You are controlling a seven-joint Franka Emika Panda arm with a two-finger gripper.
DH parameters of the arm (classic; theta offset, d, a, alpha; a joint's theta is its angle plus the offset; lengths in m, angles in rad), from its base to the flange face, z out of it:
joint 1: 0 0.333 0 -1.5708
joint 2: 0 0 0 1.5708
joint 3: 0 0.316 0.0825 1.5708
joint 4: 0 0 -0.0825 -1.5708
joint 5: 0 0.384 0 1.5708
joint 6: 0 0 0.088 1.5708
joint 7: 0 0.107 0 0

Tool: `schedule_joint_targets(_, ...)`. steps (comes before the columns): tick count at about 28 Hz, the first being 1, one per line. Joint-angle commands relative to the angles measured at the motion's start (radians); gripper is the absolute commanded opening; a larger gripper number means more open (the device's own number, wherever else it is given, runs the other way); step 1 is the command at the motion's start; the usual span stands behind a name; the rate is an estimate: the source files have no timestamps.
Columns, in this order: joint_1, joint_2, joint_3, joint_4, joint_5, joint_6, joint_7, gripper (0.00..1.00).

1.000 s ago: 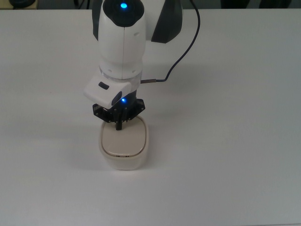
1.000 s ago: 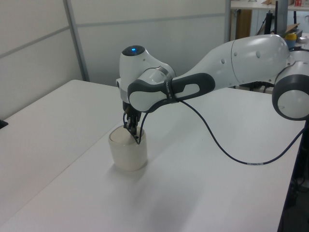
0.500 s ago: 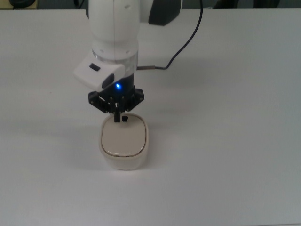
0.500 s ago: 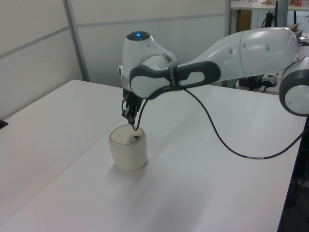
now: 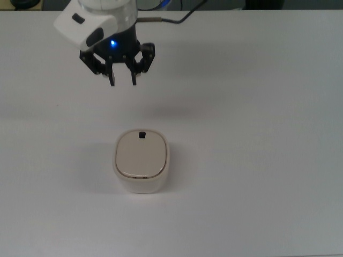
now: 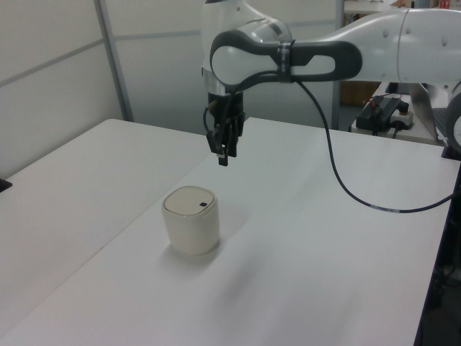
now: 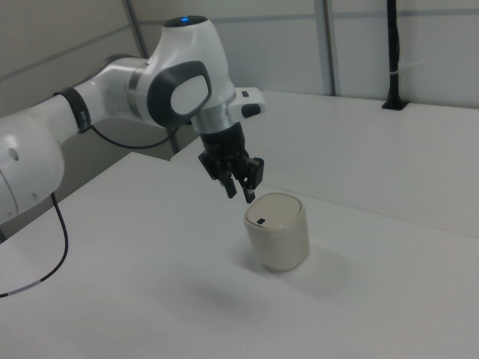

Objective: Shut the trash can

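With lid flat and shut, trash can (image 5: 141,160) sits mid-table, well apart from gripper (image 5: 122,82), which hangs high at approx 11 o'clock of it in top view, fingers apart, nothing held. Tiny black tab (image 5: 142,135) at 12 o'clock on lid. Arm cut off at top edge. Bare white table (image 5: 257,160) w/ open room all round.

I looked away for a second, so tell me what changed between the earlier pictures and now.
The robot's black two-finger gripper has lifted off the small cream-white plastic trash can and pulled away toward the top view's upper left; its fingers, together over the lid before, now stand open and empty. The trash can stayed in place on the white table, its beige flat lid down.
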Motion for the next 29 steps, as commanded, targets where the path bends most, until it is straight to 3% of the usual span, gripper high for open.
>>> schedule_joint_targets(1, 0.005, -0.034, -0.006, -0.011, 0.016, -0.089, 0.042, 1.00)
schedule_joint_targets(29, 0.005, -0.052, -0.007, -0.011, 0.009, -0.106, 0.080, 1.00)
